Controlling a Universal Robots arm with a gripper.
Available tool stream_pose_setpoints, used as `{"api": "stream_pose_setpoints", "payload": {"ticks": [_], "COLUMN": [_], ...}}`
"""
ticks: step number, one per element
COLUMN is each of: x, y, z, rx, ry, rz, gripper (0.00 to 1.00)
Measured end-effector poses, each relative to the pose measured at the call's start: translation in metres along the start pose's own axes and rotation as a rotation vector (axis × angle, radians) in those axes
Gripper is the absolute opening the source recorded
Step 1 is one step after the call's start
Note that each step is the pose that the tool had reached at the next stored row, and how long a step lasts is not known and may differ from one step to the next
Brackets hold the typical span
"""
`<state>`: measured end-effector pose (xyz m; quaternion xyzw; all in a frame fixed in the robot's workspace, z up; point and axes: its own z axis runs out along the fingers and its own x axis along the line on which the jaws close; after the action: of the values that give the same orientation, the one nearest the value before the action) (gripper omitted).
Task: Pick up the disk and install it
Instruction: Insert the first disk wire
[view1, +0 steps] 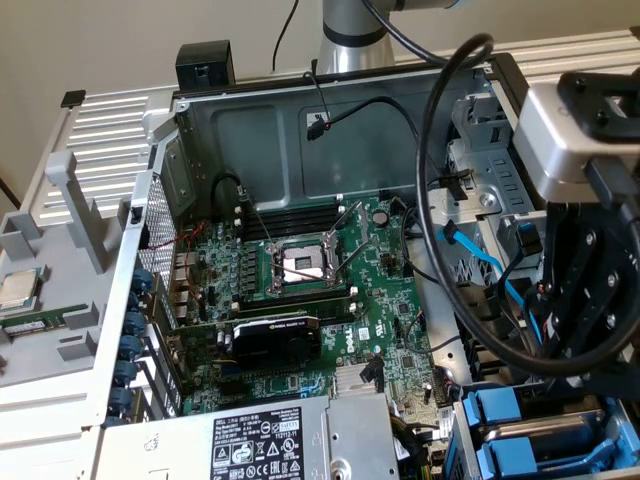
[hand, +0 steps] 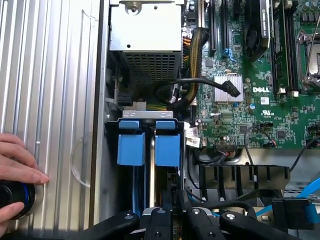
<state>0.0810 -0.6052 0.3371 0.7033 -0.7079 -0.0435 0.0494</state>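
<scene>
Two blue plastic frames stand side by side in the drive bay at the case's corner. The disk is the one nearer the motherboard, seen edge-on with its blue tab up. My gripper hangs straight over the near end of that frame. Its jaws are drawn close together on it, and its black links hide the contact. In the exterior view my gripper sits behind looping black cables. It is at the exterior view's right, above the blue frames.
The open case holds the motherboard, and a grey power-supply box sits beside the bay. A small processor chip lies on the ribbed tray at the exterior view's left. A person's hand rests on a black knob. Blue and black cables hang near the bay.
</scene>
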Motion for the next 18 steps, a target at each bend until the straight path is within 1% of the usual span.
{"api": "stream_pose_setpoints", "payload": {"ticks": [12,13,15,17,18], "x": [-0.0006,-0.0010,-0.0017,-0.0022,-0.0030], "y": [0.0000,0.0001,0.0001,0.0002,0.0003], "z": [0.0006,0.0006,0.0004,0.0004,0.0004], "rx": [0.0001,0.0004,0.0010,0.0031,0.0070], "ry": [0.0001,0.0025,0.0125,0.0297,0.0399], "rz": [0.001,0.001,0.002,0.005,0.006], "gripper": [0.17,0.17,0.17,0.17,0.17]}}
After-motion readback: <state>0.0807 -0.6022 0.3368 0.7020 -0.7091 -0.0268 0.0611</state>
